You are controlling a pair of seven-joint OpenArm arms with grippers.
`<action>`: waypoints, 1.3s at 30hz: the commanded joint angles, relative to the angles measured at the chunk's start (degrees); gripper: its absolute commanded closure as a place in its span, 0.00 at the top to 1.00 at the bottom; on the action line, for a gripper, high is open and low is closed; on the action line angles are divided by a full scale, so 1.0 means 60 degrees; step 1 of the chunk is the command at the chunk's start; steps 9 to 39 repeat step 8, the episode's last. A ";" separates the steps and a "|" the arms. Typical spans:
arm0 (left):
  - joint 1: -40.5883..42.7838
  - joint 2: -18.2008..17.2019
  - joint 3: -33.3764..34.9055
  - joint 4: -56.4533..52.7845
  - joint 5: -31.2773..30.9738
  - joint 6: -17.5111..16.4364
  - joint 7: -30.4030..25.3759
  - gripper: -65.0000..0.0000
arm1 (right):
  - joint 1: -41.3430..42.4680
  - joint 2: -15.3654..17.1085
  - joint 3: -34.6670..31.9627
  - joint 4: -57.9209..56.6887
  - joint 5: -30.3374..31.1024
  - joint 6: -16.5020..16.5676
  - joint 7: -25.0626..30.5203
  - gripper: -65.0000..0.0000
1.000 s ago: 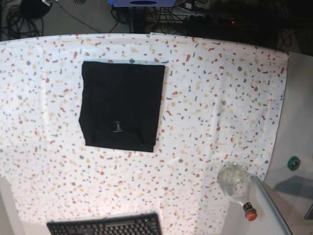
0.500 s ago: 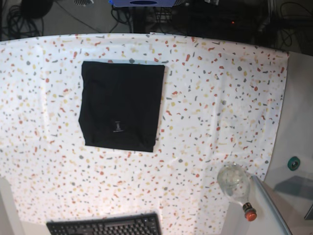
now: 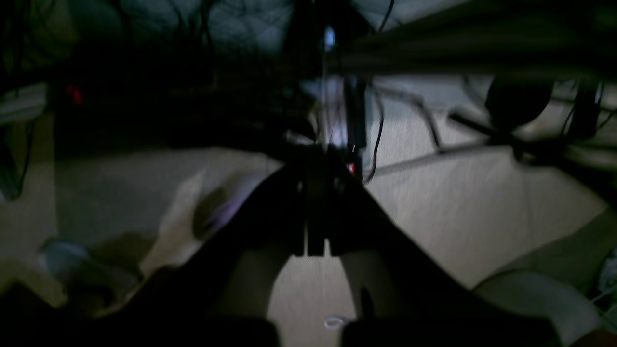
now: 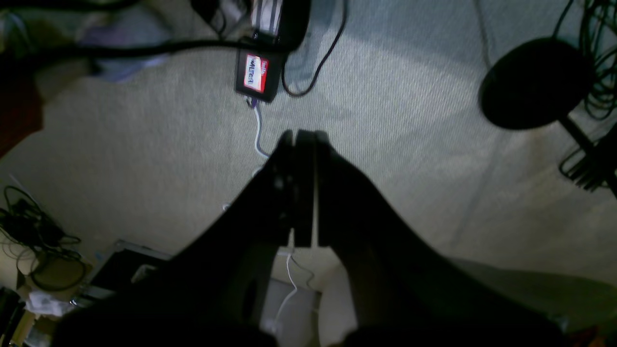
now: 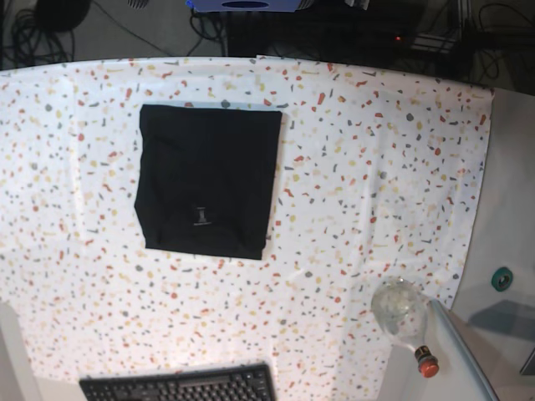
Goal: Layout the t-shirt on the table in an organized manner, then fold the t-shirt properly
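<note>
Pincers first: the left gripper (image 3: 315, 202), seen from its own wrist camera, has its two dark fingers pressed together with nothing between them, pointing at pale carpet and a tangle of dark cables; that view is dim and blurred. The right gripper (image 4: 301, 188) is likewise pinched tight on nothing, above grey ribbed carpet (image 4: 395, 144), with a small black box bearing a red-and-white label (image 4: 255, 72) and a white cord beyond its tips, and a round black stand base (image 4: 535, 82) off to one side. Neither arm shows in the base view.

Out on the table (image 5: 393, 167), a broad surface under a white cloth flecked red, orange, yellow and grey, the plain black soft t-shirt (image 5: 207, 180) lies folded into a neat, flat rectangle, left of centre toward the far edge, its small pale label (image 5: 201, 217) facing up. Well apart from it, a black keyboard (image 5: 180, 384) sits at the near edge, and a clear plastic bottle with a red cap (image 5: 405, 322) lies at the near right corner.
</note>
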 commanded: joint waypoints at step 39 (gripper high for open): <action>-0.0053 -0.0188 -0.0054 0.0098 -0.0014 0.0297 -0.0139 0.00 | -0.0098 0.0135 0.0015 0.0458 -0.0024 0.0043 0.0049 0.00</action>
